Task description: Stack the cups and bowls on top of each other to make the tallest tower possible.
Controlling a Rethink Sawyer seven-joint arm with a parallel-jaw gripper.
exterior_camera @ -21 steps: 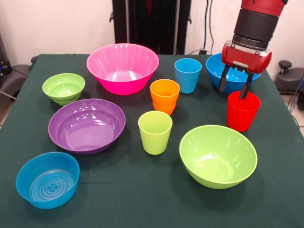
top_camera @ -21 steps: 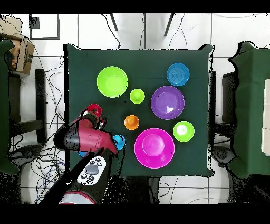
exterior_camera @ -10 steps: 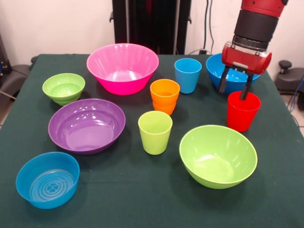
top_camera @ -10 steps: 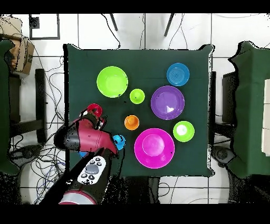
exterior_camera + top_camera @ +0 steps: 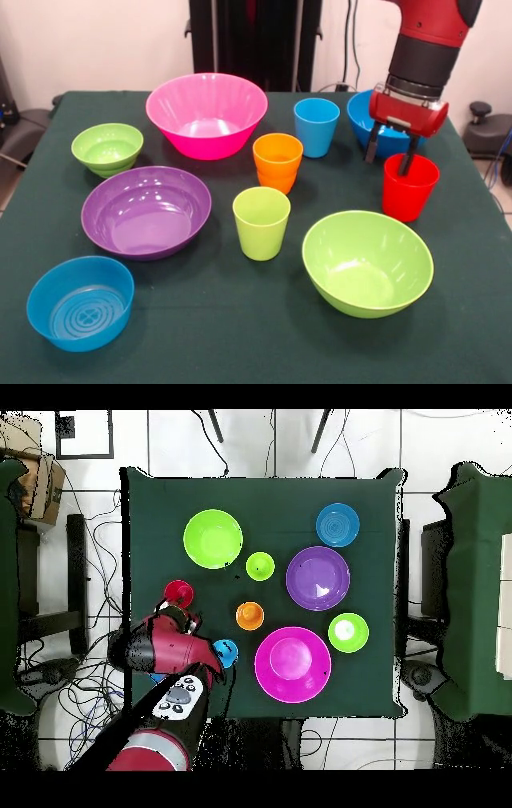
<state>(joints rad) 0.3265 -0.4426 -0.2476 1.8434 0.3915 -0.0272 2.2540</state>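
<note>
My gripper (image 5: 389, 162) is open at the far left rim of the red cup (image 5: 410, 188). One finger (image 5: 406, 164) dips at the cup's mouth and the other hangs outside it. Just behind the gripper sits the large blue bowl (image 5: 364, 118). The light blue cup (image 5: 316, 126), orange cup (image 5: 278, 162) and lime green cup (image 5: 262, 222) stand apart mid-table. The large lime green bowl (image 5: 367, 262) lies in front of the red cup. From overhead, the red cup (image 5: 179, 593) shows just beyond the gripper (image 5: 185, 616).
The pink bowl (image 5: 206, 114), purple bowl (image 5: 146, 211), small lime green bowl (image 5: 107, 148) and small blue ringed bowl (image 5: 80, 302) fill the left half of the green cloth table (image 5: 240, 336). Every piece stands singly. Chairs and cables surround the table (image 5: 380, 494).
The arm has drawn back slightly toward its base, shifting the open gripper a little left in the front view. More of the red cup shows from overhead. No object moved.
</note>
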